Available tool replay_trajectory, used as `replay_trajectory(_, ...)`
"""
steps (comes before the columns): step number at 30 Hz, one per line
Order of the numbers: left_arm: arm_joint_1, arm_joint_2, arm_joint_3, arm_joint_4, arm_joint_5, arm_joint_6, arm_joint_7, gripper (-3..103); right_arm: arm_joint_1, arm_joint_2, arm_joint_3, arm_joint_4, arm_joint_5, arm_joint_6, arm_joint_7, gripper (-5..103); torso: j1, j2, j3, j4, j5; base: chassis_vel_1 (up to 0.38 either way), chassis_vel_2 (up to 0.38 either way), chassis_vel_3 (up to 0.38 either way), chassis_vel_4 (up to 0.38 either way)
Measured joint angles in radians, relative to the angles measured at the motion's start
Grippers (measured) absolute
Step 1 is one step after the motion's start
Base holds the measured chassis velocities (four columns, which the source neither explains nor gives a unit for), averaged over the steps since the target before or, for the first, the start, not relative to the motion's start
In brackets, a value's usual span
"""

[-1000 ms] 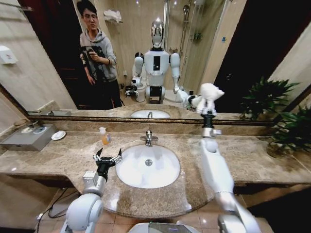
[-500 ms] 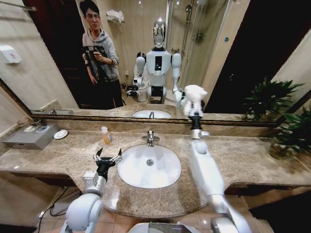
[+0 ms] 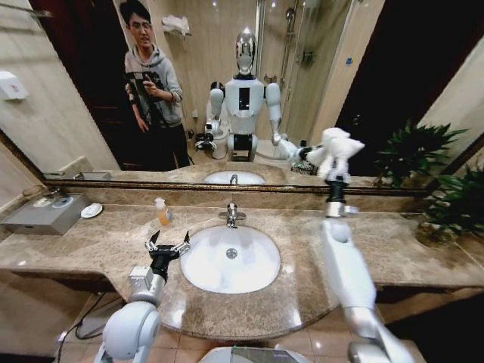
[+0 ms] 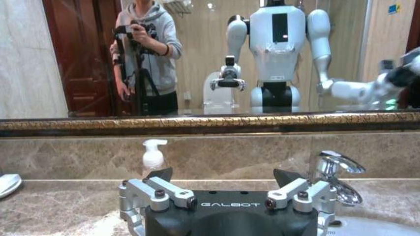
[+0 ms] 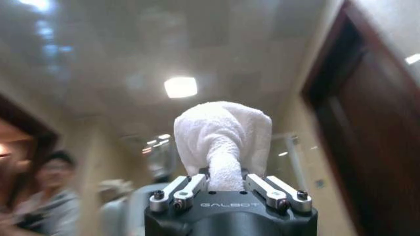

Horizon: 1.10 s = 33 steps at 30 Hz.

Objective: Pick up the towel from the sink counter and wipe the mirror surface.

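Rightward along the mirror (image 3: pixel 91 91) has swept the right end effector (image 3: pixel 333 178), pinching the towel (image 3: pixel 336 147) bunched above it

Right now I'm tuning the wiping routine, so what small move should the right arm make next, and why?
Probably sweep the towel sideways along the mirror. The right gripper is shut on the towel, raised against the glass above the sink counter, and much of the mirror's width lies beside it. The left gripper sits open and low by the basin.
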Motion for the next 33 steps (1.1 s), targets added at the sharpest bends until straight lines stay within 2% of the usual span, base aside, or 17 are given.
replay_trajectory(4,0.000,0.000,0.000,0.000,0.000,0.000,0.000,100,-0.035,0.062,-0.039,-0.010,-0.053,0.012,-0.016,17,0.000,0.000,0.000,0.0000,0.0002,0.000,0.000,0.000,0.000)
replay_trajectory(8,0.000,0.000,0.000,0.000,0.000,0.000,0.000,100,-0.051,0.051,-0.024,-0.021,-0.046,0.020,-0.016,17,0.000,0.000,0.000,-0.0002,0.0004,0.000,0.000,0.000,0.000)
replay_trajectory(11,0.000,0.000,0.000,0.000,0.000,0.000,0.000,100,-0.055,-0.008,0.012,-0.029,0.009,0.021,-0.004,17,0.000,0.000,0.000,-0.0011,0.0003,0.000,0.000,0.000,0.000)
replay_trajectory(13,0.000,0.000,0.000,0.000,0.000,0.000,0.000,100,-0.050,-0.084,0.049,-0.046,0.072,0.019,0.016,17,0.000,0.000,0.000,-0.0011,0.0006,0.000,0.000,0.000,0.000)
replay_trajectory(14,0.000,0.000,0.000,0.000,0.000,0.000,0.000,100,-0.050,-0.084,0.049,-0.046,0.072,0.019,0.016,17,0.000,0.000,0.000,-0.0011,0.0006,0.000,0.000,0.000,0.000)
replay_trajectory(16,0.000,0.000,0.000,0.000,0.000,0.000,0.000,100,-0.045,-0.158,0.073,-0.052,0.142,0.010,0.035,17,0.000,0.000,0.000,-0.0014,0.0006,0.000,0.000,0.000,0.000)
replay_trajectory(17,0.000,0.000,0.000,0.000,0.000,0.000,0.000,100,-0.045,-0.158,0.073,-0.052,0.142,0.010,0.035,17,0.000,0.000,0.000,-0.0014,0.0006,0.000,0.000,0.000,0.000)
replay_trajectory(19,0.000,0.000,0.000,0.000,0.000,0.000,0.000,100,-0.029,-0.202,0.104,-0.048,0.179,-0.001,0.044,17,0.000,0.000,0.000,-0.0016,0.0006,0.000,0.000,0.000,0.000)
replay_trajectory(22,0.000,0.000,0.000,0.000,0.000,0.000,0.000,100,-0.004,-0.201,0.117,-0.029,0.180,-0.014,0.048,17,0.000,0.000,0.000,-0.0013,0.0009,0.000,0.000,0.000,0.000)
replay_trajectory(25,0.000,0.000,0.000,0.000,0.000,0.000,0.000,100,0.085,-0.163,0.121,0.003,0.130,-0.032,0.049,17,0.000,0.000,0.000,-0.0002,0.0004,0.000,0.000,0.000,0.000)
replay_trajectory(31,0.000,0.000,0.000,0.000,0.000,0.000,0.000,100,0.223,-0.119,0.098,0.023,0.063,-0.046,0.065,17,0.000,0.000,0.000,0.0000,-0.0002,0.000,0.000,0.000,0.000)
replay_trajectory(33,0.000,0.000,0.000,0.000,0.000,0.000,0.000,100,0.315,-0.082,0.083,0.030,0.018,-0.062,0.079,17,0.000,0.000,0.000,-0.0005,0.0001,0.000,0.000,0.000,0.000)
